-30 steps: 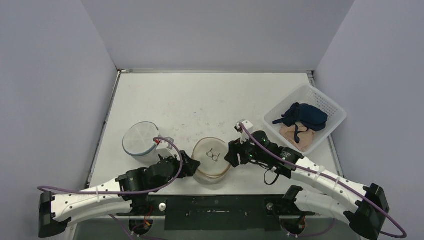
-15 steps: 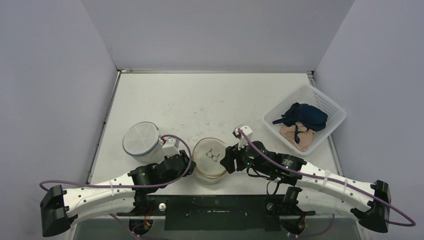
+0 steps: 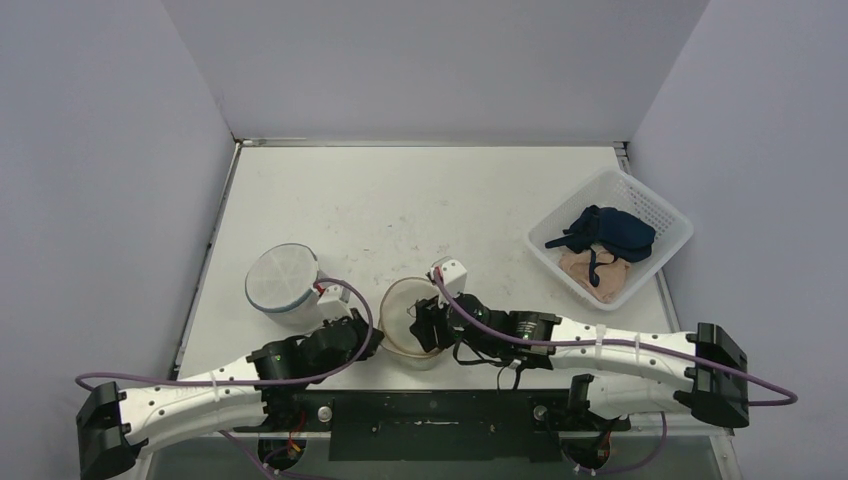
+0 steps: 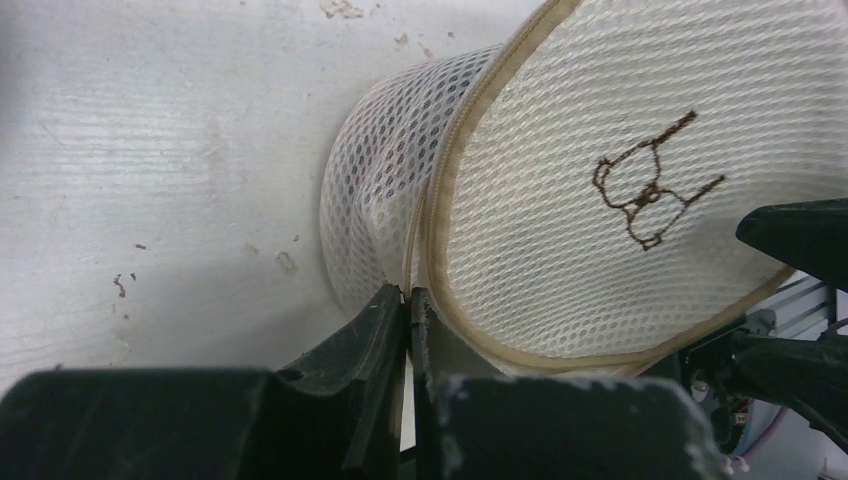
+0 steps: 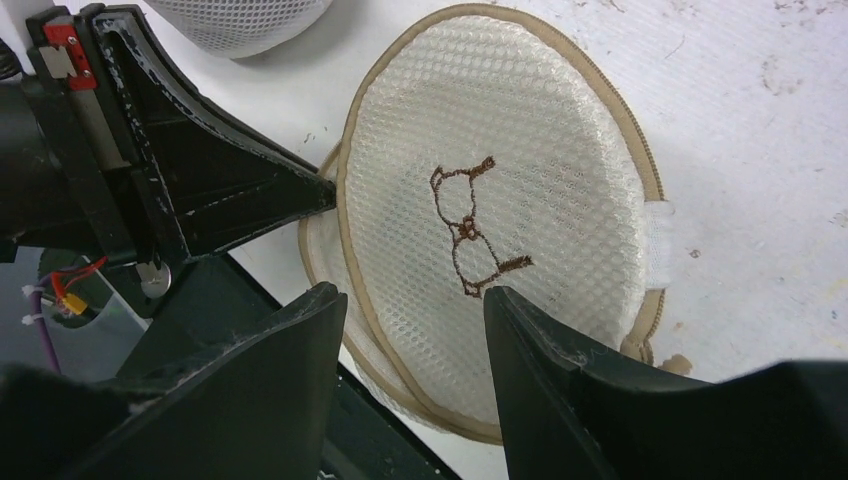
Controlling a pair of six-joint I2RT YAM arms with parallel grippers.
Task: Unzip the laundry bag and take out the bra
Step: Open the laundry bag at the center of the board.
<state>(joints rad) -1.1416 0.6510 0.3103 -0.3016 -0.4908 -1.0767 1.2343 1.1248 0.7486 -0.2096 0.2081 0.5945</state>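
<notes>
Laundry bag (image 3: 398,312) sits near the table's (image 3: 400,200) front edge, approx. centre, between the two arms. It's a round mesh pouch w/ beige trim and a brown bra outline (image 5: 470,240) stitched on the lid. The bra itself can't be seen through the mesh.

Left gripper (image 4: 408,295) is at the bag's left side, low down. Its fingers are pressed almost together w/ only a sliver of gap, nipping the bag right where the mesh wall meets the trim. Can't tell whether a zip pull is in there.

Right gripper (image 5: 415,300) hangs over the bag from the right. Its fingers are spread apart w/ nothing between them, and in the wrist view the lid shows between them. Can't tell if the tips touch the mesh.

A second mesh bag (image 3: 283,278), white, stands just left of the left gripper, apart from the first. Far right, a white basket (image 3: 569,204) holds a dark blue garment (image 3: 610,232) and a beige one (image 3: 592,270).
</notes>
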